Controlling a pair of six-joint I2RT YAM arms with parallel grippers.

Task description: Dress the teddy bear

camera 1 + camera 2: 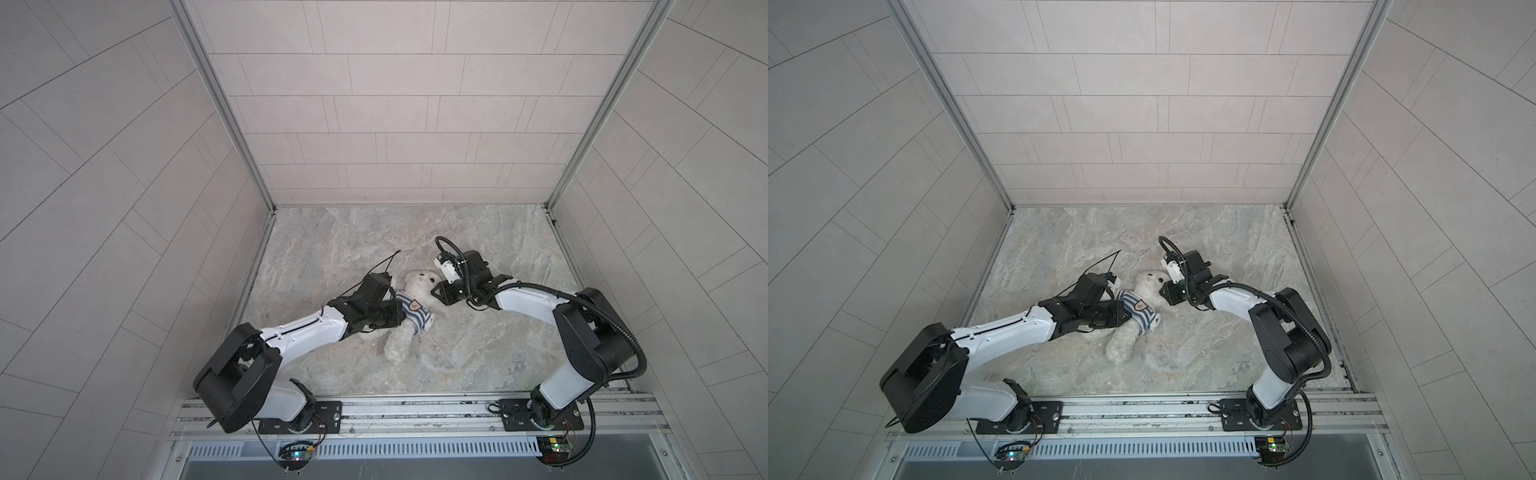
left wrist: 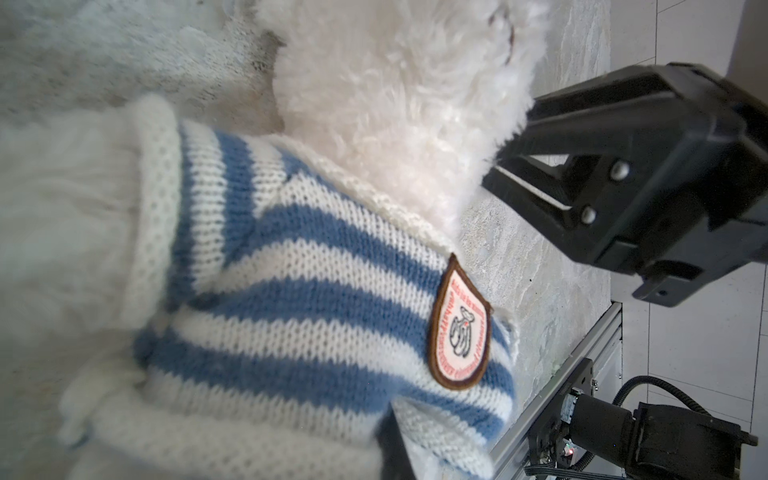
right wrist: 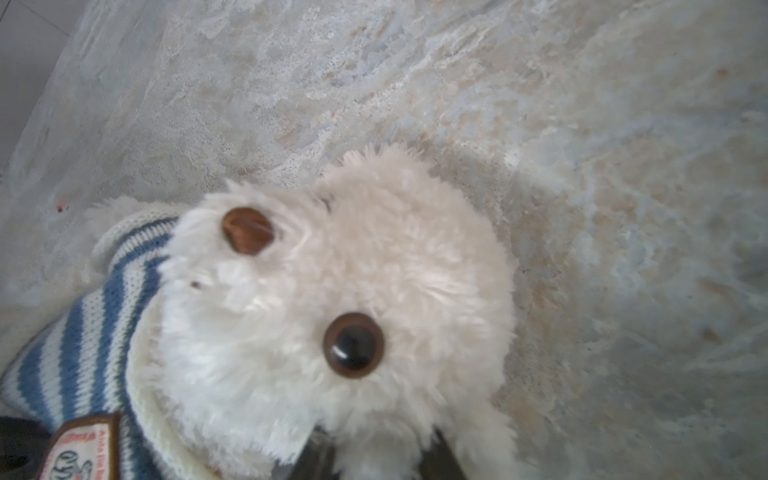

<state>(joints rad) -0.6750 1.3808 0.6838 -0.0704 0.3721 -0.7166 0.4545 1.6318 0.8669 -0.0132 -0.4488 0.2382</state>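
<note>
Mid table (image 1: 478, 332) – teddy bear (image 1: 417, 286) w/ shirt (image 1: 413, 313) on; right gripper (image 1: 435, 291), 3 o'clock, pinches head fur; left gripper (image 1: 400, 318), 9 o'clock, pressed closed.

In both top views: teddy bear (image 1: 417, 286) on back near middle of table (image 1: 490, 340), head toward 1 o'clock, legs toward 7 o'clock. Shirt (image 1: 409, 320) on torso, between head and legs. Badge (image 1: 414, 306) on chest, toward 3 o'clock side. Left gripper (image 1: 398, 316) at 9 o'clock of torso, touching shirt. Right gripper (image 1: 434, 289) at 3 o'clock of head, fingers either side of ear. Bear between grippers. Rail (image 1: 415, 409) along table's 6 o'clock edge, arm bases on it at 7 and 5 o'clock.
</note>
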